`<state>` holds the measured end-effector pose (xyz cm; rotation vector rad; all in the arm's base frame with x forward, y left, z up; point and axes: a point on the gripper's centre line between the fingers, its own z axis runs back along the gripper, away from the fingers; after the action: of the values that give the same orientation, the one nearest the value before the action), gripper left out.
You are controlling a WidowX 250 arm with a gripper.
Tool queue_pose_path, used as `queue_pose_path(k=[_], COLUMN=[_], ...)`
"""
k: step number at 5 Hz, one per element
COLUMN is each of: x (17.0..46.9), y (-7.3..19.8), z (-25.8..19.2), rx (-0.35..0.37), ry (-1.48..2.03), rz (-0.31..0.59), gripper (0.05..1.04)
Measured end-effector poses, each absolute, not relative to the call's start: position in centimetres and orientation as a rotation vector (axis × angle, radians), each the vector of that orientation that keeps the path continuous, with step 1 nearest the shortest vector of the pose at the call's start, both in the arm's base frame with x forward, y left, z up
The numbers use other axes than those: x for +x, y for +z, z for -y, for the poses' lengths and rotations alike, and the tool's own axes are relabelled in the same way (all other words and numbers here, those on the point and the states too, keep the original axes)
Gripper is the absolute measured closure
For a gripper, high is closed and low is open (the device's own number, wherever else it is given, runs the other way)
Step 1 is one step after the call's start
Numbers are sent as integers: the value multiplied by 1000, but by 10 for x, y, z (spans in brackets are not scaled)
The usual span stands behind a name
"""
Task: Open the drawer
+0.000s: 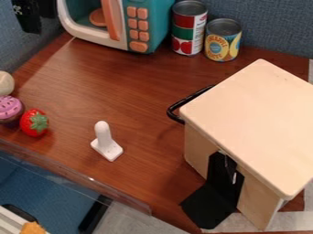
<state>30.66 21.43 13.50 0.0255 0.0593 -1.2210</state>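
wooden box [254,121] | black handle [175,108], far left side | gripper [33,23], upper left

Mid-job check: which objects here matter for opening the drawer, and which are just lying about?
For the job:
wooden drawer box
black handle

Just lying about:
teal toy microwave
red-labelled can
yellow-labelled can
toy strawberry
pink-topped cupcake
white upright piece
pale round item

the light is fairly bright and even, seeming to fall from above, for the top of the pale wooden box [250,123] is brightest and its side dimmer; soft-edged shadows lie on the brown bench [131,96] near it. small glints catch the clear rim [61,166] and the can lids; a pale sheen streaks the bench's upper left.
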Motion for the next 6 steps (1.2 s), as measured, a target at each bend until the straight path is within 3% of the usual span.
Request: queue_pose_path(k=[1, 2, 3, 5, 6], x=[305, 302, 300, 302, 310], y=[119, 96, 92, 71, 72], z=[-211, -174, -133, -64, -44], rx=[-18, -60, -16, -13, -62], ry=[-1223, -1276, -1315, -1187, -986], rz=[-68, -46, 40, 183, 280], gripper=[84, 84, 84, 85, 84])
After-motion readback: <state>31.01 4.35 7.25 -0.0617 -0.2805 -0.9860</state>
